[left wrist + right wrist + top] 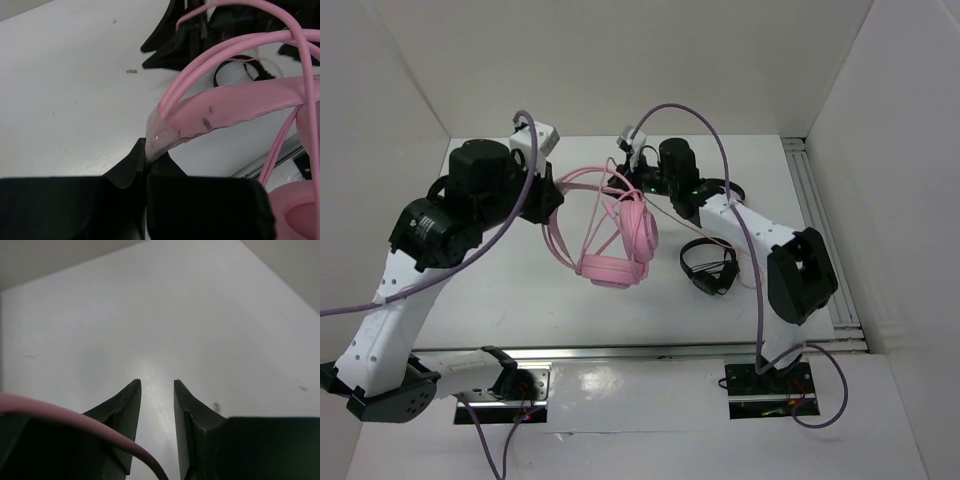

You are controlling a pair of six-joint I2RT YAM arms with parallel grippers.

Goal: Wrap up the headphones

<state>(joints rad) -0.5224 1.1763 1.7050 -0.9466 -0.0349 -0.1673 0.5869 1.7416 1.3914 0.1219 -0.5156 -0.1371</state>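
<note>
The pink headphones (pixel 620 250) hang tilted above the middle of the table, their padded cups low and the double-wire headband (pixel 582 180) arching up to the left. My left gripper (pixel 552 196) is shut on the clear-wrapped end of the headband (pixel 159 131), with the pink band (pixel 235 106) running off to the right and one cup (pixel 295 210) below. My right gripper (pixel 642 182) hovers just right of the headband top. Its jaws stand open over bare table with nothing between them (pixel 157 386). The thin pink cable (pixel 75 423) lies across its left finger.
A small black headphone set (pixel 710 266) lies on the table right of the pink cups. Another black set (pixel 722 190) sits behind the right forearm. White walls close in the back and both sides. A metal rail (pixel 825 240) runs along the right edge.
</note>
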